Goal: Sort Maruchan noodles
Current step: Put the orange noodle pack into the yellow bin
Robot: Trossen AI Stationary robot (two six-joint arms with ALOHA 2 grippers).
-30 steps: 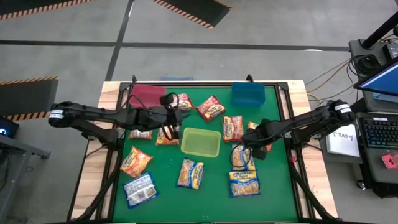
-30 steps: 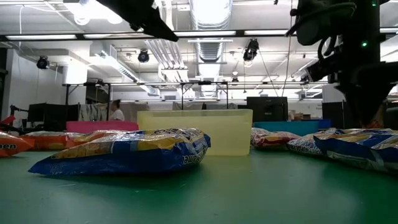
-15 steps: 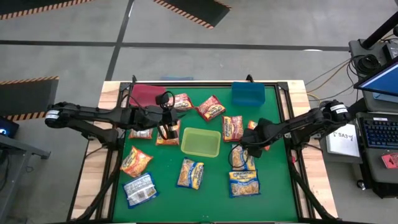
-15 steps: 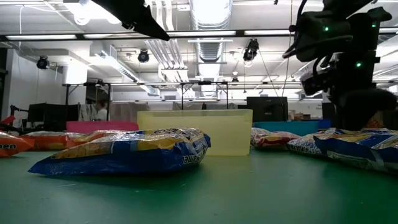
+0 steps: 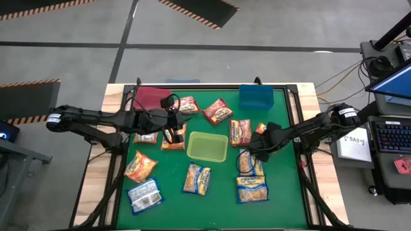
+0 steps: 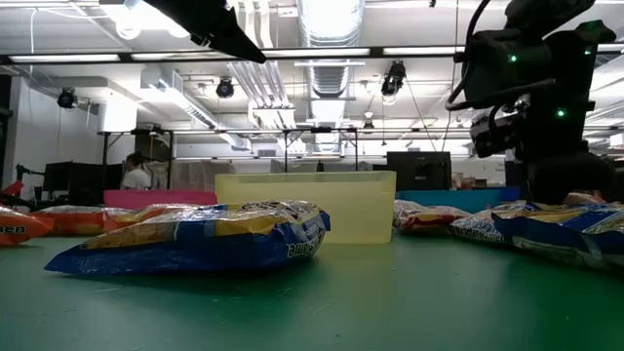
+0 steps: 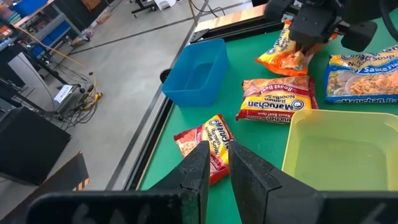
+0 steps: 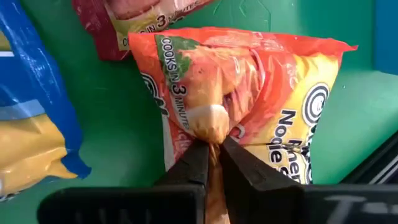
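Note:
Several Maruchan noodle packets lie flat on the green table (image 5: 167,186). My right gripper (image 8: 211,146) is shut on an orange packet (image 5: 261,128) near the table's right side, seen beyond the bins in the left wrist view as orange packet (image 7: 283,56). My left gripper (image 7: 214,149) hangs above the table left of the centre as left gripper (image 5: 172,135). It is slightly open with nothing between its fingers and points toward a red packet (image 7: 208,146). My right gripper pinches a bunched-up fold (image 8: 211,121) in the middle of the orange packet's top face between its two fingers. The fingers come from above, slanting steeply down. The film is drawn up into a small peak at the pinch, and the packet's edges lie on the table.
A yellow-green bin (image 5: 207,146) stands at the centre, a red bin (image 5: 153,97) at the far left and a blue bin (image 5: 257,96) at the far right. Blue packets (image 5: 252,176) lie just near of my right gripper. Other packets (image 5: 141,167) are scattered near left.
My right gripper has sunk toward the orange packet and tipped more steeply downward, shifting slightly toward the table's left edge. The packets on the table lie as before.

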